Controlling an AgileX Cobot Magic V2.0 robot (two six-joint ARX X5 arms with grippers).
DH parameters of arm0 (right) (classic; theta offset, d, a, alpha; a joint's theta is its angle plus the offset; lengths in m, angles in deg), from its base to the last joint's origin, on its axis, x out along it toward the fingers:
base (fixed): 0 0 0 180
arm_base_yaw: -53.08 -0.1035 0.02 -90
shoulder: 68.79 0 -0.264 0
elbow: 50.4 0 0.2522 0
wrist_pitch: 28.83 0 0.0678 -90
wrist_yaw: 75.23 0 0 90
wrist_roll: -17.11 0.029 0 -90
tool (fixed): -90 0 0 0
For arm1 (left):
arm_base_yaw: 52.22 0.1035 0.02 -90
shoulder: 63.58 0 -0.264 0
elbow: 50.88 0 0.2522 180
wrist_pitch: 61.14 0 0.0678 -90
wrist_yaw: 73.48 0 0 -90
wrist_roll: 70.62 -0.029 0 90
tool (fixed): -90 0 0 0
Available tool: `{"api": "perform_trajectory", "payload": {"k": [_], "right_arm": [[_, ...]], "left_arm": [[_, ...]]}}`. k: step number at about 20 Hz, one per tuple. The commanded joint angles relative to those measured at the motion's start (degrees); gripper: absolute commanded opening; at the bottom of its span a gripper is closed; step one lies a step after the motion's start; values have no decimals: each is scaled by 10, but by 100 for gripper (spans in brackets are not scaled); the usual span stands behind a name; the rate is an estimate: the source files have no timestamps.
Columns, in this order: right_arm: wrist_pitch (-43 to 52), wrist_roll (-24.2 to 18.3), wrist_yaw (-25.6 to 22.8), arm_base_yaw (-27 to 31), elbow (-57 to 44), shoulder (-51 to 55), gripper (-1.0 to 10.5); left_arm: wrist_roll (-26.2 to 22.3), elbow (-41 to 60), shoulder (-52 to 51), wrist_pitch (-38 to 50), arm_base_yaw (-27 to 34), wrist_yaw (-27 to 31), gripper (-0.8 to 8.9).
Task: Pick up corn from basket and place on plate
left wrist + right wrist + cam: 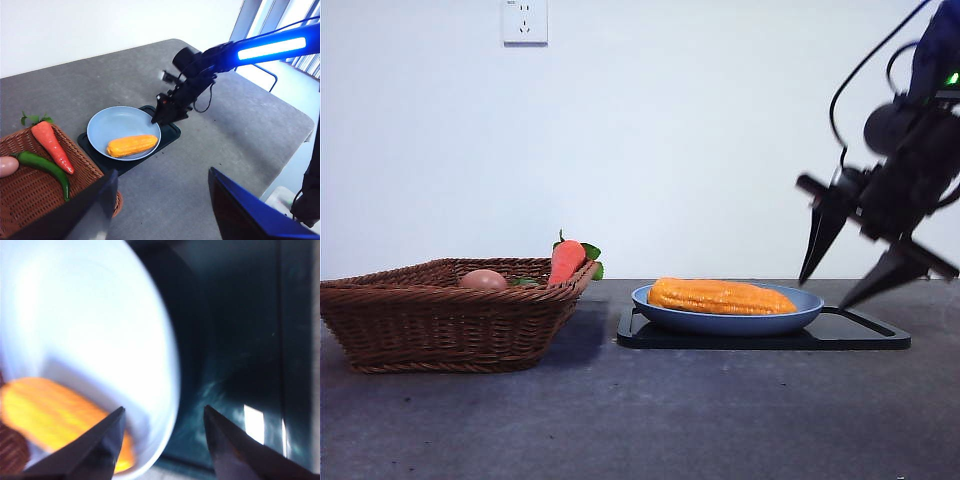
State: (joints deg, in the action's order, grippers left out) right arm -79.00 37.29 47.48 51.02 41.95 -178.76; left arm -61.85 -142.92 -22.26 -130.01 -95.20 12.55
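Front view shows the long yellow-orange ridged corn (pixel 721 296) lying on the round light-blue plate (pixel 810 301), so placing looks done, while the right gripper (pixel 854 286), jaws wide and empty, hangs at the plate's 3 o'clock and need only clear away; the left gripper (pixel 160 200), also spread wide and empty, waits.

This looks like a robot test room or lab, not a home kitchen. A bare grey table (pixel 640 420) stands against a plain white wall (pixel 720 130) with a single power socket (pixel 525 21), and a cabled robot arm (pixel 225 52) with a glowing blue strip reaches over the table's right edge.
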Motion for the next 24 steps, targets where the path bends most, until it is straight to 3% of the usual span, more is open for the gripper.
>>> {"api": "perform_trajectory", "payload": {"k": [1,3,6,9,15,17,19,21,24], "right_arm": [[-18,-32,-1,7,10,51,263],[-55,-58,4,7,10,105,263],[-161,-129,3,-3,10,201,262],[-259,-170,1,-48,10,300,262],[-327,-164,-41,-174,10,476,222],[-344,-163,-52,-210,10,516,95],[-349,-164,-56,-231,10,543,-1],[-348,-164,-57,-240,10,562,2],[-347,-164,-57,-244,10,578,2]], "left_arm": [[5,-11,3,-2,-5,2,299],[5,-11,3,-15,-5,3,299],[3,-11,6,-28,-5,3,298],[-6,-11,12,-38,-5,4,296],[-19,-11,33,-41,-5,4,254],[-19,-11,37,-46,-5,4,195],[-19,-11,40,-51,-5,4,95],[-19,-11,43,-53,-5,4,5],[-19,-11,43,-53,-5,4,7]]}}
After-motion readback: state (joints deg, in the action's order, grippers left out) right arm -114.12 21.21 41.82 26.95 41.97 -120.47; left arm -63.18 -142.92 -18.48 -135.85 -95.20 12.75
